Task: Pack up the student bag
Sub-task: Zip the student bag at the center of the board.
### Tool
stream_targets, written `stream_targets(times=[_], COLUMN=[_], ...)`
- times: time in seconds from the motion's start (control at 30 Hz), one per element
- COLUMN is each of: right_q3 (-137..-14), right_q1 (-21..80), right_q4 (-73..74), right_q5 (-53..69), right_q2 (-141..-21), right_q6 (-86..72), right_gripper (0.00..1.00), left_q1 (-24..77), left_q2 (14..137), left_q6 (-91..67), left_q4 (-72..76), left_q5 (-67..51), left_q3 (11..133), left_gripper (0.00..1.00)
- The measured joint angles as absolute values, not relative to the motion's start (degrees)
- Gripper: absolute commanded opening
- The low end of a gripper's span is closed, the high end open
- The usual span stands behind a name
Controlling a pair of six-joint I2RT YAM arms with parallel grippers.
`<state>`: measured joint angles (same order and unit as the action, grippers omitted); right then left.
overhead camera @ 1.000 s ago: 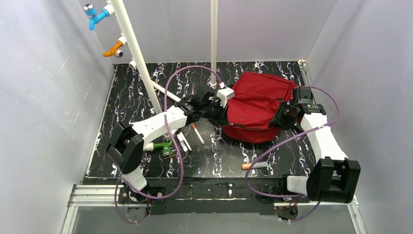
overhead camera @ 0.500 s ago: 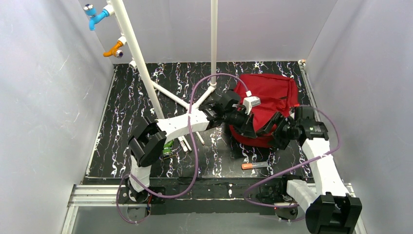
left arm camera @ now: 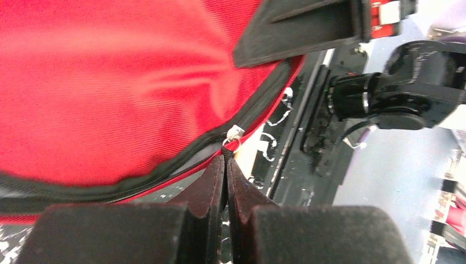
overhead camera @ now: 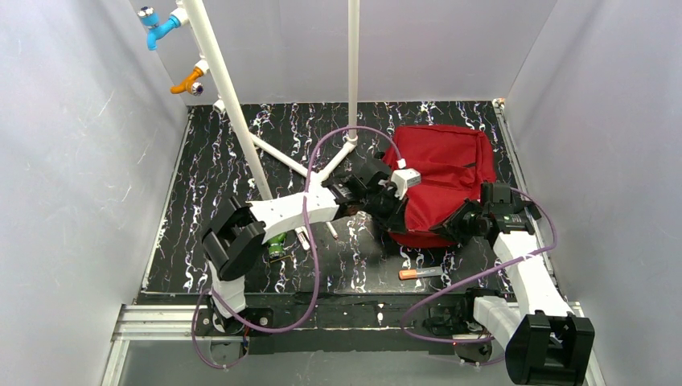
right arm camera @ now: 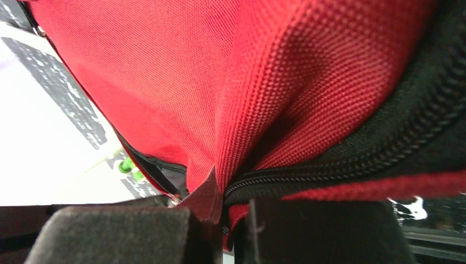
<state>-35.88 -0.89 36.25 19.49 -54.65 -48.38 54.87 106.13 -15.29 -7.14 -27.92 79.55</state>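
The student bag (overhead camera: 442, 165), dark red with dark zips, lies at the back right of the table. My left gripper (overhead camera: 393, 215) is at its near left edge. In the left wrist view that gripper (left arm camera: 226, 160) is shut on the zip pull (left arm camera: 233, 138) of the partly open zip (left arm camera: 165, 168). My right gripper (overhead camera: 458, 227) is at the bag's near right edge. In the right wrist view it (right arm camera: 231, 212) is shut on a fold of the bag's red fabric (right arm camera: 258, 93) just above a closed zip (right arm camera: 351, 159).
An orange-capped marker (overhead camera: 420, 273) lies in front of the bag. White pens (overhead camera: 304, 238) and a green object (overhead camera: 276, 244) lie under my left arm. A slanted white pipe (overhead camera: 228, 96) and an upright pole (overhead camera: 352, 72) stand behind. The right arm (left arm camera: 401, 93) is close to my left fingers.
My right gripper opened wide, then shut on the bag's fabric lower at the near right edge. My left gripper, still shut, drew back towards the near left. The bag now lies flatter.
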Motion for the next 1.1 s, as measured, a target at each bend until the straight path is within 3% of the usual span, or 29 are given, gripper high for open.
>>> stream_targets(times=[0.33, 0.63, 0.7, 0.77, 1.0, 1.1], right_q3=[-42.13, -49.01, -48.84, -48.18, -50.26, -56.10], right_q1=[-1.93, -2.37, -2.59, -2.70, -2.66, 4.03], right_q4=[40.86, 41.91, 41.87, 42.15, 50.81, 53.06], right_q5=[14.55, 12.27, 13.82, 15.16, 15.05, 12.23], right_q2=[-55.75, -60.84, -61.12, -60.95, -58.06, -57.43], right_q6=[-36.38, -26.70, -26.55, -26.13, -22.55, -19.18], right_gripper=[0.01, 0.01, 0.35, 0.56, 0.73, 0.80], left_q1=[42.54, 42.78, 42.83, 42.87, 40.66, 42.61], left_q2=[105.65, 112.84, 115.02, 116.49, 111.61, 109.19], left_q6=[-10.31, -4.75, -4.23, -3.70, -9.28, -11.20], left_q4=[-12.10, -14.52, -15.73, -17.28, -15.09, -13.45], left_q5=[-23.53, -22.57, -21.65, -21.61, -31.38, -33.61], left_q3=[79.22, 91.61, 93.56, 94.80, 85.43, 81.62], left_gripper=[0.00, 0.00, 0.00, 0.00, 0.00, 0.00])
